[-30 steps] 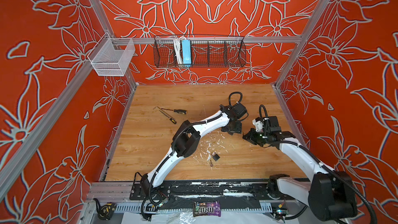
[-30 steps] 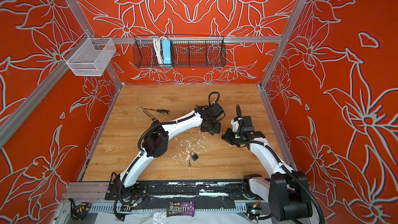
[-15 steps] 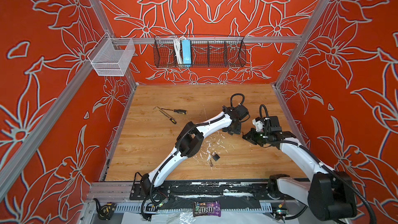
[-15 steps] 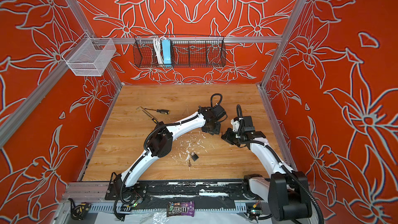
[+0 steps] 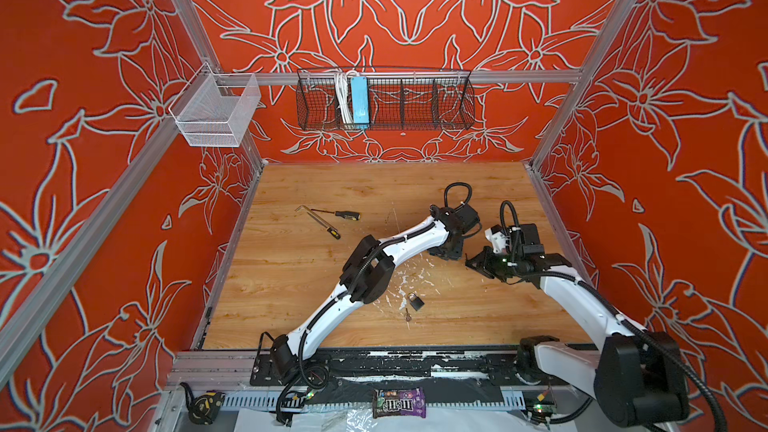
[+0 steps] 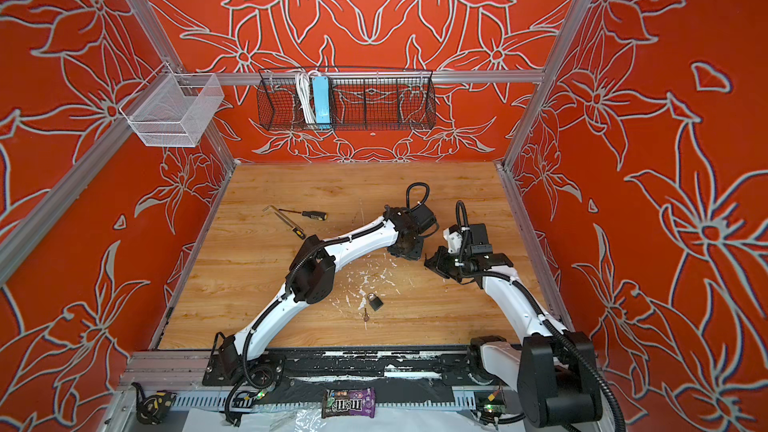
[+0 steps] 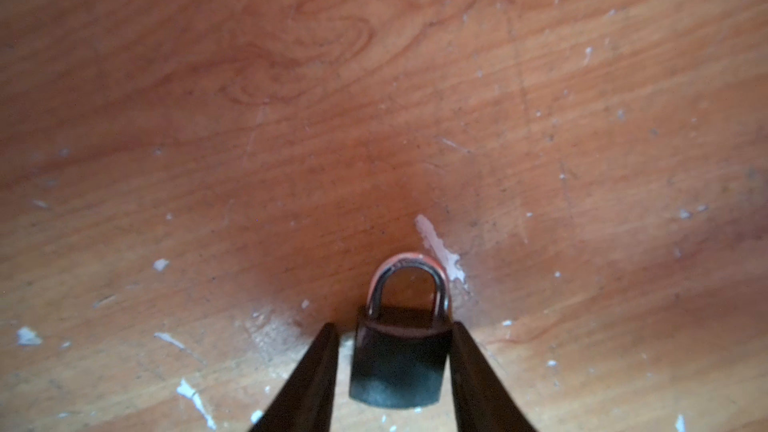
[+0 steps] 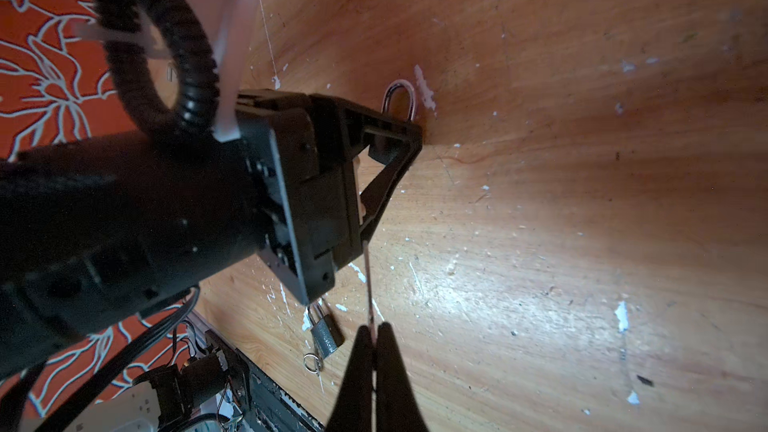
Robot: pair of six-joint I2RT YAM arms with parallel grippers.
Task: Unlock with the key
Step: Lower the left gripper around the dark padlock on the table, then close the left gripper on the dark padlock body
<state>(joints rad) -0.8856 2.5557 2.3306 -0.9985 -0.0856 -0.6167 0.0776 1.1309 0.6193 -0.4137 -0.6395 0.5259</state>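
At about three o'clock from the middle of the scuffed, paint-flecked wooden tabletop, the left gripper points down at the boards, and its wrist view shows the left gripper's two black fingers standing either side of a small dark-bodied padlock with a silver shackle. One finger touches the lock's side while a narrow slit of wood shows between the other finger and the body, so the jaws are partly open around the lock and not clamped on it. From the right wrist camera only the shackle of that padlock shows beyond the left claw. Just beside it, further toward three o'clock, the right gripper has its fingers pressed together on a thin pale metal strip that sticks out toward the left claw; whether this strip is a key seen edge-on cannot be told. Toward five o'clock, well apart from both claws, a second small grey padlock lies flat on the wood with a small ringed key just beside it, nearer the front edge.
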